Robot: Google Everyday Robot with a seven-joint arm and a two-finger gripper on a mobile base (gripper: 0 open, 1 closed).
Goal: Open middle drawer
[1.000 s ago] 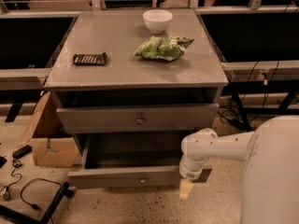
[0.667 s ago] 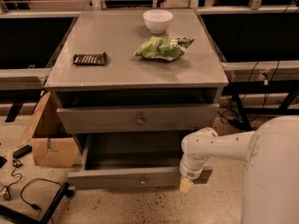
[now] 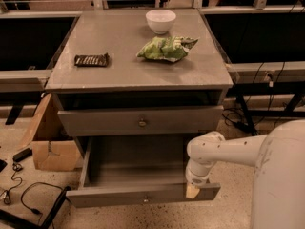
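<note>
At the cabinet's eight o'clock a cardboard box sits on the floor, with a black cable looping at the box's seven o'clock. On the counter a dark flat packet lies toward nine o'clock. A white bowl stands at twelve, and a crumpled green bag rests near the bowl's six o'clock, not touching it.

Under the counter the upper drawer shows a dark gap above its front. At its six o'clock the middle drawer is pulled well out, its inside showing and its small knob centred on the front.

A second ago that front sat higher in view. The counter and the upper drawer have not shifted, so the middle drawer has slid farther out.

The tool has come out with it. Its cream tip now meets the top edge of the front toward the three o'clock end, where before it hung a little below that edge. Whether the tool is spread or pressed together, I cannot tell. The white arm reaches in from the robot's body at four o'clock.

By my reading the opening is all but done. What remains is to let go and back away without nudging the front inward.
</note>
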